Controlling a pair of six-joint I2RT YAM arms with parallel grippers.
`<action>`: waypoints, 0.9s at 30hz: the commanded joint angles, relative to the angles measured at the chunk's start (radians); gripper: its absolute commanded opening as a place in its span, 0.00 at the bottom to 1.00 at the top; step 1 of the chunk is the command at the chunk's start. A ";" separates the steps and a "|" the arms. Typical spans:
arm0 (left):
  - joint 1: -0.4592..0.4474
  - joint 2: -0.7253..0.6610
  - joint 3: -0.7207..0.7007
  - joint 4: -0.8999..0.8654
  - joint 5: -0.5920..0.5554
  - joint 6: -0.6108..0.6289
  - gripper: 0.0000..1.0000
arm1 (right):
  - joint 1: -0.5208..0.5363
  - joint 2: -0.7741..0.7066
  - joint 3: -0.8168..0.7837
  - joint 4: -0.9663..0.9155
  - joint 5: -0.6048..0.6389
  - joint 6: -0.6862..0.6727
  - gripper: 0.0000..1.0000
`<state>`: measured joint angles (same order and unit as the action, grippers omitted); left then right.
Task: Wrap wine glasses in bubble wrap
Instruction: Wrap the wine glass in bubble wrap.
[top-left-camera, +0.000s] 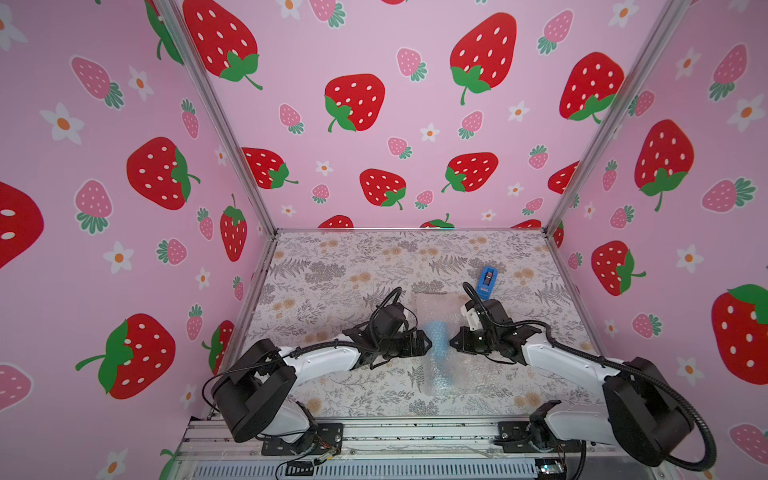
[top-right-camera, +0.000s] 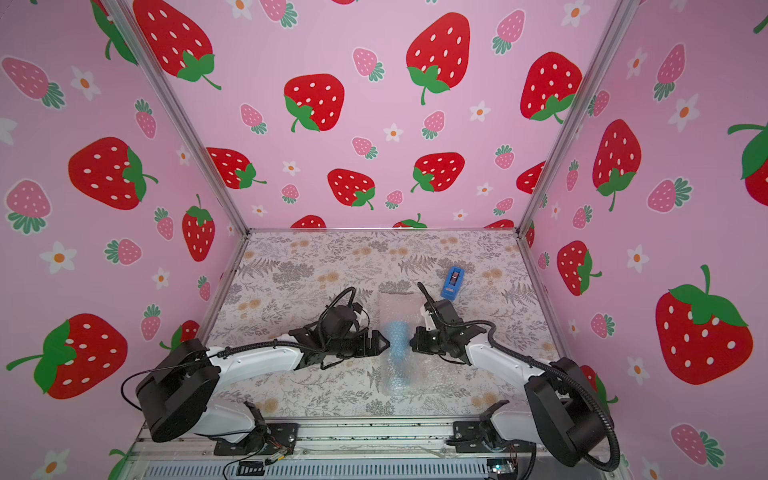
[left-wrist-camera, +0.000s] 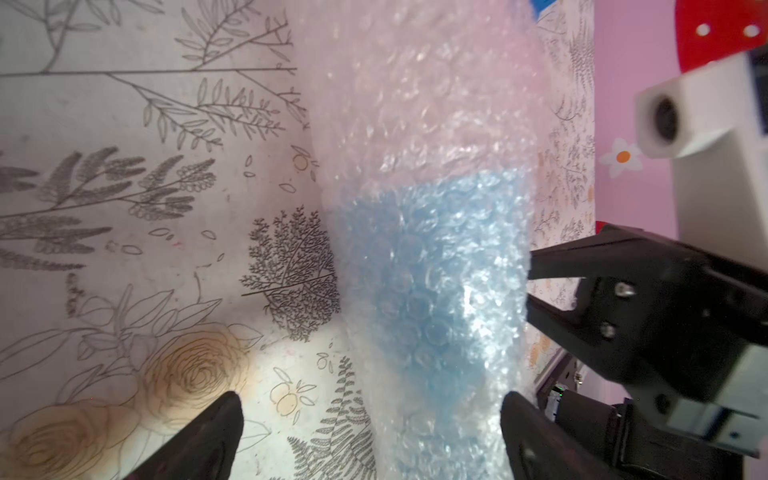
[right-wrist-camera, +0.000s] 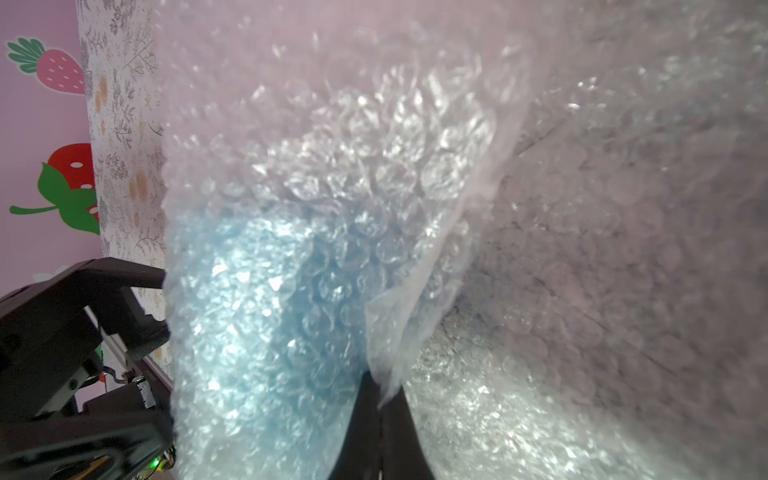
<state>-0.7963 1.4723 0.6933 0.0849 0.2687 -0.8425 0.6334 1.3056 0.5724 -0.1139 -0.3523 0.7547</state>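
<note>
- Goblet (top-left-camera: 438, 334) lies on its side mid table (top-left-camera: 332, 266), rolled in wrap (top-left-camera: 467, 374).
- Left gripper (top-left-camera: 426, 343) at the goblet's 9 o'clock, jaws spread wide, gripping nothing.
- Right gripper (right-wrist-camera: 380, 399) at 3 o'clock, pinched closed on a wrap edge.
- Dispenser (top-left-camera: 486, 282) at 1 o'clock, apart.

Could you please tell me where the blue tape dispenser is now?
In both top views the tape dispenser stands on the table's far right part, just beyond the right arm's wrist and beside the far corner of the bubble wrap.
</note>
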 joint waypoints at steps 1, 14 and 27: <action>0.018 0.029 0.020 0.065 0.037 -0.021 0.99 | -0.006 0.030 -0.007 0.069 -0.002 0.006 0.00; 0.063 0.068 0.073 0.070 0.071 -0.036 0.99 | -0.007 0.159 -0.021 0.245 -0.045 0.040 0.00; 0.088 0.141 0.136 0.101 0.108 -0.091 0.99 | 0.002 0.227 -0.045 0.354 -0.043 0.038 0.00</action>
<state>-0.7158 1.6043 0.7834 0.1608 0.3470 -0.9077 0.6319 1.5124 0.5476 0.1959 -0.3977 0.7837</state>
